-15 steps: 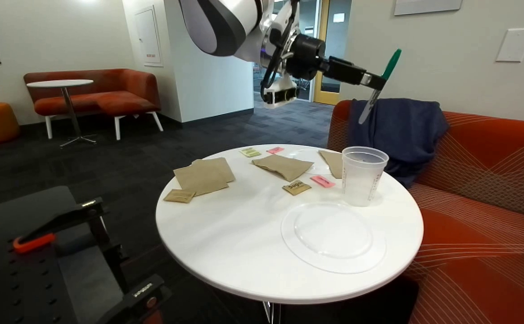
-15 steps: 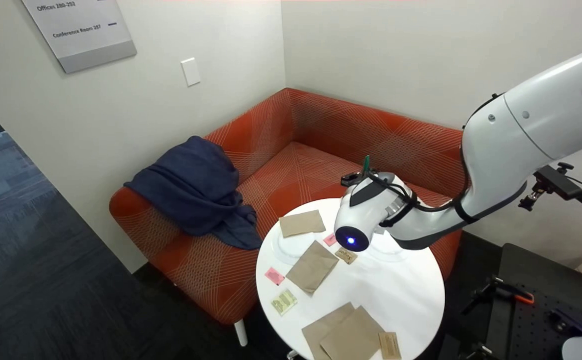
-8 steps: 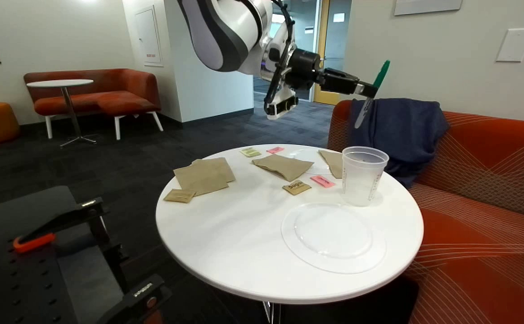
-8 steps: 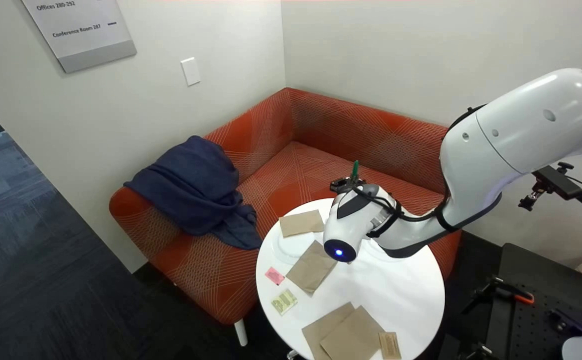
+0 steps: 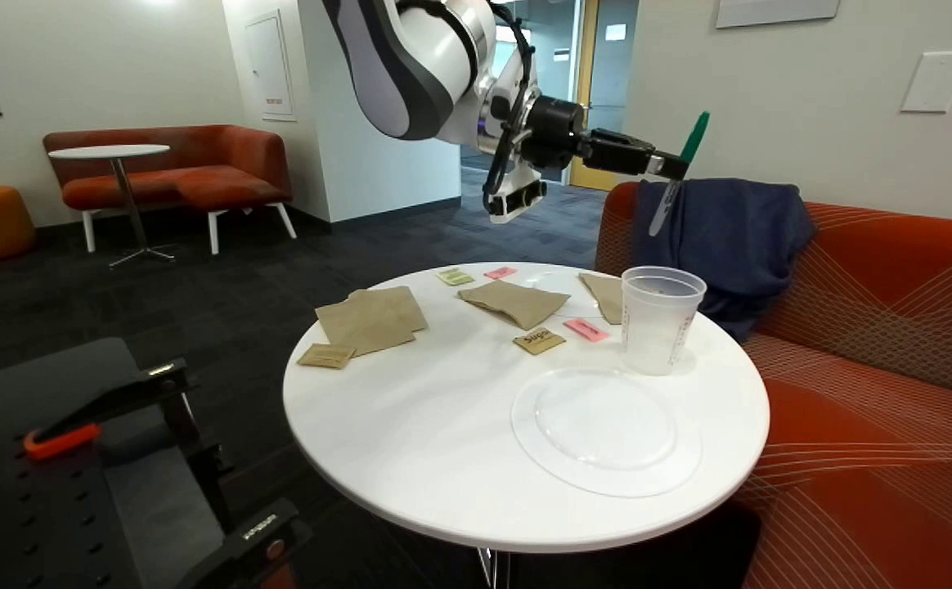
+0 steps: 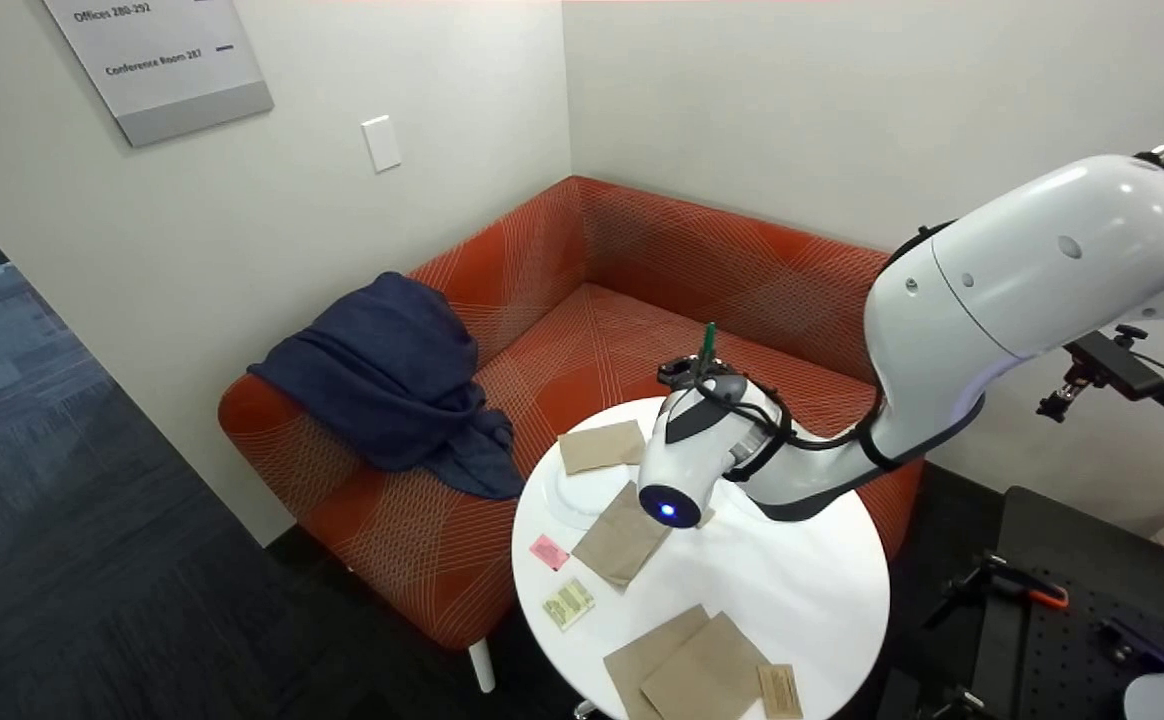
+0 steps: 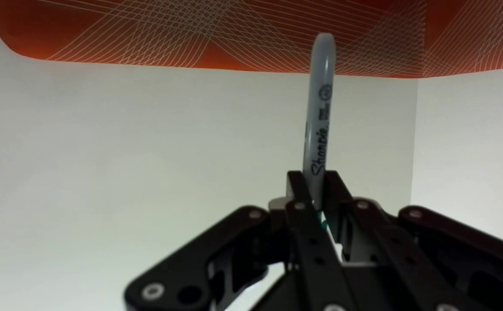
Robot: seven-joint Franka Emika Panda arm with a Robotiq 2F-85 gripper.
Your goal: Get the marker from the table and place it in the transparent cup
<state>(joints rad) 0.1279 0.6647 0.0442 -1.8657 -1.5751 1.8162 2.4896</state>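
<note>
The marker, green at the top with a grey lower end, shows in both exterior views (image 5: 666, 208) (image 6: 709, 340) and in the wrist view (image 7: 319, 103). My gripper (image 5: 676, 166) is shut on its middle and holds it tilted, grey end down. The gripper also shows in the wrist view (image 7: 313, 183) and in an exterior view (image 6: 679, 371). The transparent cup (image 5: 657, 327) stands upright on the white round table (image 5: 410, 425). In that view the marker's lower end appears above the cup's rim, well apart from it. The arm hides the cup in an exterior view; it is out of the wrist view.
A flat clear plate (image 5: 607, 429) lies in front of the cup. Brown napkins (image 5: 517, 303) and several packets, such as a sugar packet (image 5: 539, 340), lie on the table. An orange sofa (image 6: 622, 310) with a dark blue cloth (image 6: 382, 370) and a wall stand behind.
The arm and gripper have moved down with the marker held. In one exterior view they also shifted somewhat to the left. In the last half second they moved only slightly. The cup has not moved.
</note>
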